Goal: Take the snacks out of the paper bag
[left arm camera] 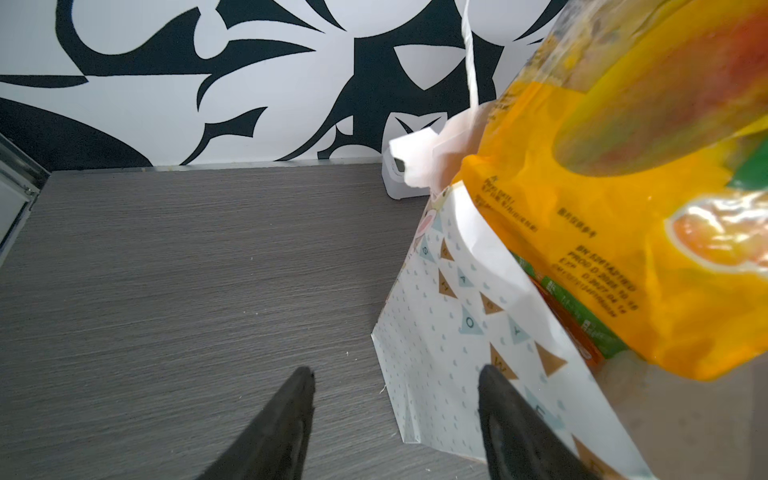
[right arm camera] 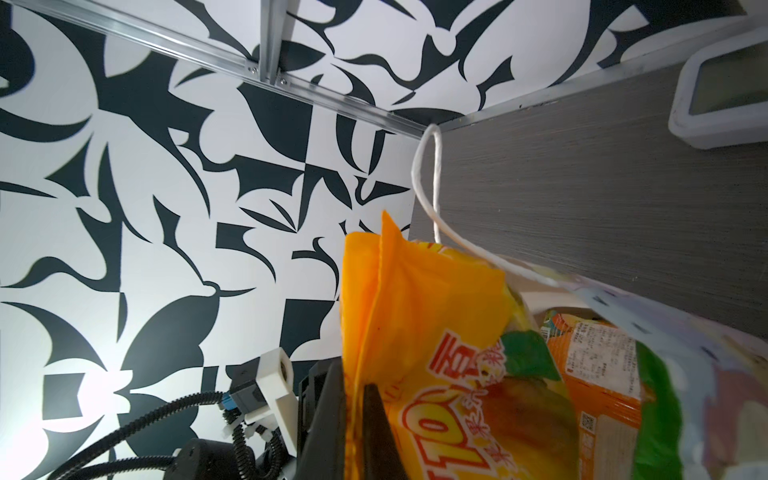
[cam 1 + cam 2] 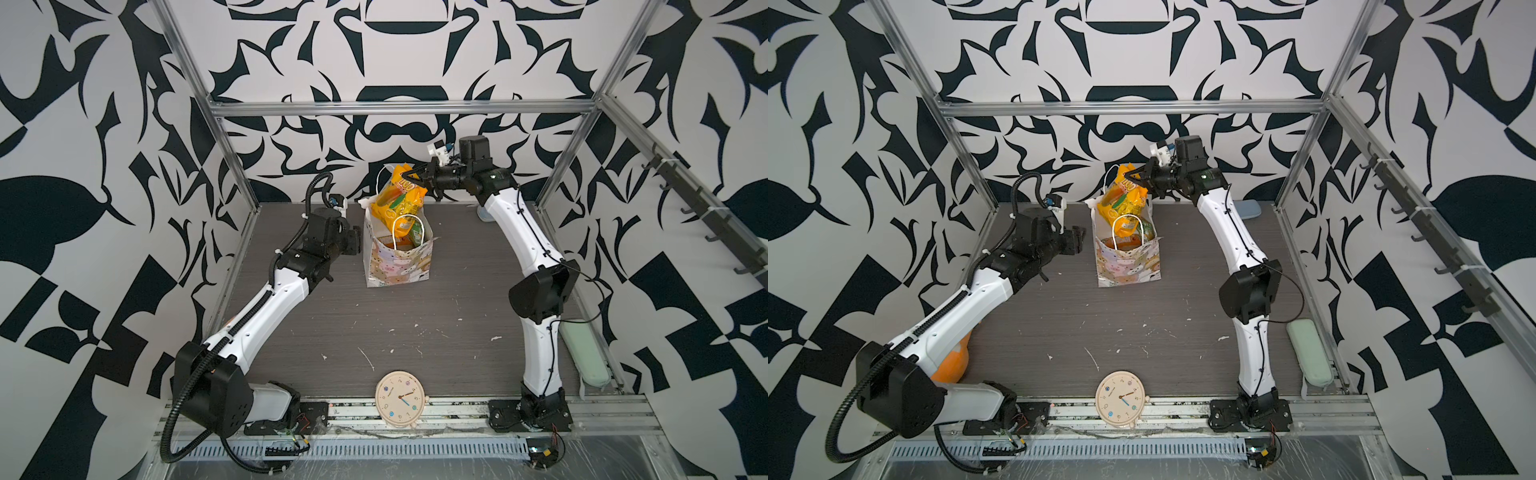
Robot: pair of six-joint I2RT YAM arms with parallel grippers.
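The right end effector [image 3: 419,176] pinches the top edge of a yellow packet [image 3: 397,198], which hangs mostly above the bag [image 3: 398,266]. The bag stands toward the back of the counter [image 3: 415,324]. The left end effector [image 1: 395,370] is spread and empty just beside the bag's narrow side. To finish this lift well, raise the packet straight up until its bottom clears the rim and the cord handle [image 2: 424,166], which loops close by. The light bag may drag or tip, so the left end effector could steady its wall. An orange packet [image 2: 594,374] and a green packet [image 2: 656,415] remain inside. The yellow packet shows big red figures, probably "100", beside Chinese characters. Its back carries small "PROD" and "EXP" date lines, and the bag's triangles bear single letters.
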